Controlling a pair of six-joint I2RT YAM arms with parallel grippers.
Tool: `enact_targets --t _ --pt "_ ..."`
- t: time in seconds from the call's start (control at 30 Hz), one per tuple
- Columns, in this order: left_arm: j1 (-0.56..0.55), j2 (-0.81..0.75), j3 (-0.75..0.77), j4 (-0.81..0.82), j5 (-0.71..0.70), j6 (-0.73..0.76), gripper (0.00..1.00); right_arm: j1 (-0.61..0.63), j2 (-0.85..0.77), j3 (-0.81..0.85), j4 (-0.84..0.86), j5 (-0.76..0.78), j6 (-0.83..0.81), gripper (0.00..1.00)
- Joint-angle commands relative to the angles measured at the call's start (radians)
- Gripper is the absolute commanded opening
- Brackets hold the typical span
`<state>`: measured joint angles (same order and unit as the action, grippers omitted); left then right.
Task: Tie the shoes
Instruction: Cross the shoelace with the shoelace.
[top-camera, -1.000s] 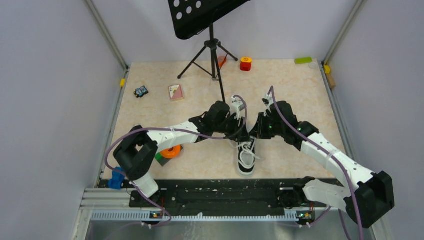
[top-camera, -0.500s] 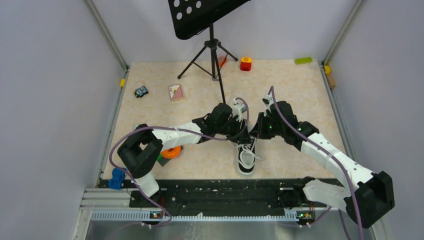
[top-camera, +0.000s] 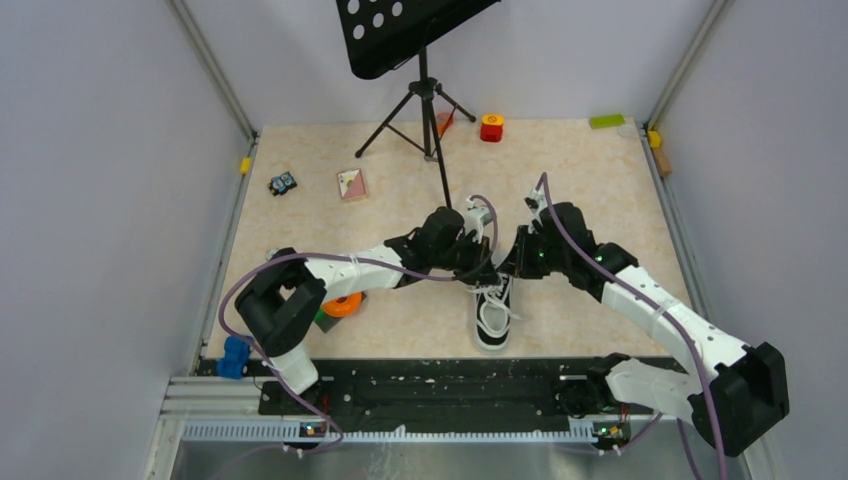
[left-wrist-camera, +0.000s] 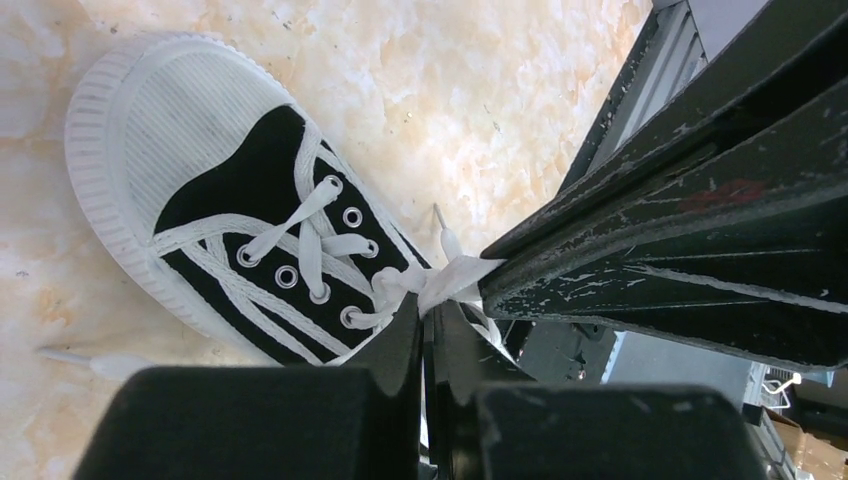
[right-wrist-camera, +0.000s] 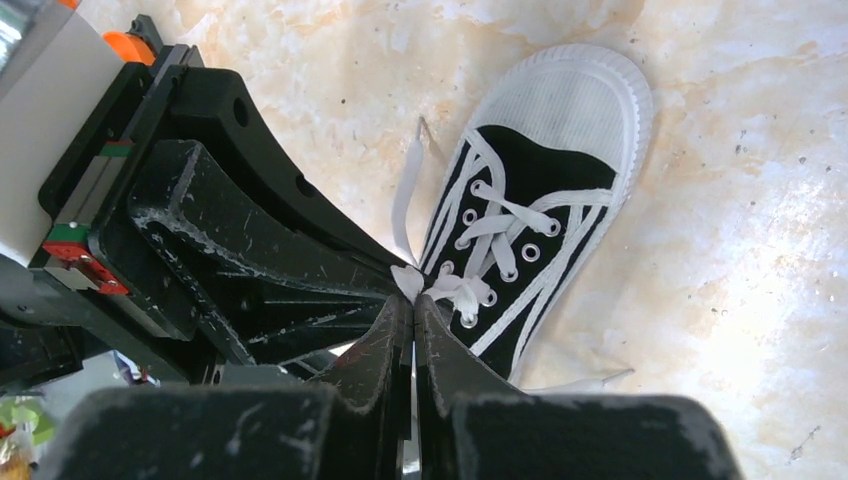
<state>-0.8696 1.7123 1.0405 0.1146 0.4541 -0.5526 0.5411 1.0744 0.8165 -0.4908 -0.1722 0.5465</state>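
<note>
One black canvas shoe (top-camera: 492, 318) with a white toe cap lies mid-table, toe toward the back. Both grippers meet over its tongue end. In the left wrist view the shoe (left-wrist-camera: 230, 200) fills the upper left, and my left gripper (left-wrist-camera: 428, 308) is shut on a white lace (left-wrist-camera: 455, 278) at the top eyelets. Right across from it, my right gripper (left-wrist-camera: 650, 250) grips the same bunch. In the right wrist view my right gripper (right-wrist-camera: 412, 300) is shut on the lace (right-wrist-camera: 408, 280) beside the shoe (right-wrist-camera: 540, 190). Loose lace ends (right-wrist-camera: 570, 384) trail on the table.
A music stand tripod (top-camera: 425, 110) stands behind the shoe. An orange roll (top-camera: 342, 304) lies under the left forearm, with a blue item (top-camera: 235, 355) at the near left edge. A card (top-camera: 351, 184), a small toy (top-camera: 283, 183), a red block (top-camera: 491, 127) and a green block (top-camera: 606, 121) lie farther back.
My left gripper has closed onto the lace; it stood open before. The left arm shifted slightly toward the shoe. The right arm has not moved.
</note>
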Motion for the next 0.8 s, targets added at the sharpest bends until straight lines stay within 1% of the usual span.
enact_targets --t 0.0,0.07,0.1,0.2,0.33,0.47,0.6,0.7,0.77 --pt "0.000 0.001 -0.013 0.046 -0.003 0.005 0.00 0.004 -0.040 0.007 -0.011 0.018 0.014 0.03" --pt "0.000 -0.004 -0.020 0.046 -0.004 0.013 0.00 0.003 -0.063 0.009 -0.031 0.053 0.019 0.26" --pt "0.001 -0.006 -0.024 0.047 -0.008 0.015 0.00 0.002 -0.079 0.011 -0.043 0.070 0.021 0.33" --pt "0.002 -0.012 -0.033 0.054 -0.008 0.019 0.00 -0.003 -0.126 0.017 -0.071 0.098 0.027 0.43" --pt "0.006 -0.011 -0.048 0.071 -0.004 0.020 0.00 -0.013 -0.185 0.001 -0.082 0.112 0.044 0.46" --pt "0.015 -0.019 -0.068 0.090 0.002 0.014 0.00 -0.024 -0.238 -0.063 -0.059 0.121 0.072 0.46" --pt "0.027 -0.036 -0.107 0.150 0.014 0.002 0.00 -0.033 -0.234 -0.142 0.005 0.050 0.072 0.42" --pt "0.032 -0.030 -0.098 0.134 0.006 0.002 0.00 -0.033 -0.202 -0.182 0.055 -0.015 0.068 0.41" --pt "0.032 -0.029 -0.096 0.134 0.009 -0.002 0.00 -0.033 -0.172 -0.192 0.076 -0.046 0.055 0.38"
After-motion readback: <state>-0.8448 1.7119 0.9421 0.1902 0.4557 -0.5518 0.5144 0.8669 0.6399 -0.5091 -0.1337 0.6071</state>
